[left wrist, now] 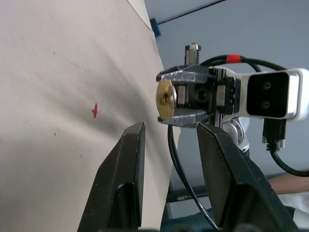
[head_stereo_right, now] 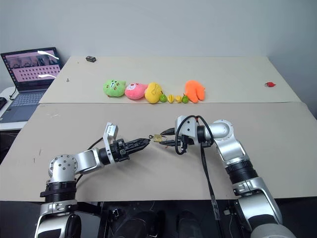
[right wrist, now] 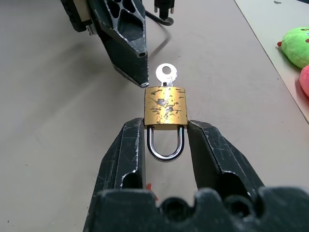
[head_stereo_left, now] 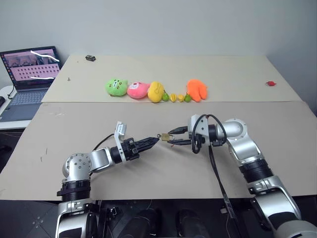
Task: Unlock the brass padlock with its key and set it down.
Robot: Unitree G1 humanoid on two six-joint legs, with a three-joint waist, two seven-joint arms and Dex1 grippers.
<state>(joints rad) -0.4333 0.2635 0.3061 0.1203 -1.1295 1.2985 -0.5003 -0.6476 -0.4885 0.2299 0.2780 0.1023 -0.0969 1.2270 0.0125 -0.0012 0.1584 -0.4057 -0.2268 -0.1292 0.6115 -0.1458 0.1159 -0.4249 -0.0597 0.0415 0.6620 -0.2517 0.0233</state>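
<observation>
1. The right gripper [right wrist: 165, 140] pinches the brass padlock [right wrist: 165, 110] between its two black fingers. The fingers press on the two sides of the gold body.
2. The padlock hangs in the air over the front table [head_stereo_left: 163, 173], near the middle of it. It does not touch the table.
3. The silver shackle [right wrist: 165, 145] loops back between the right gripper's fingers. It looks shut in the body.
4. A small silver key [right wrist: 167, 76] sticks out of the far end of the padlock. Its round head has a hole in it.
5. The left gripper [head_stereo_left: 154, 141] points at the padlock from the 9 o'clock side. Its fingers are a little way apart and hold nothing.
6. One left fingertip [right wrist: 140, 72] is just beside the key head, but I cannot tell if it touches.
7. In the left wrist view, the round gold end of the padlock faces the camera, past the two spread fingers.
8. At 12 o'clock from the padlock, on the back table [head_stereo_left: 233, 69], sits a row of plush toys: a green one [head_stereo_left: 116, 87], a pink one [head_stereo_left: 137, 90], a yellow one [head_stereo_left: 156, 91], some tiny fruits [head_stereo_left: 176, 97], and an orange one [head_stereo_left: 196, 89].
9. A laptop [head_stereo_left: 27, 79] is open at about 10 o'clock, off the far left edge.
10. A small red thing [head_stereo_left: 270, 83] lies at 2 o'clock on the back table.
11. A small dark thing [head_stereo_left: 90, 58] lies at 11 o'clock near the wall.
</observation>
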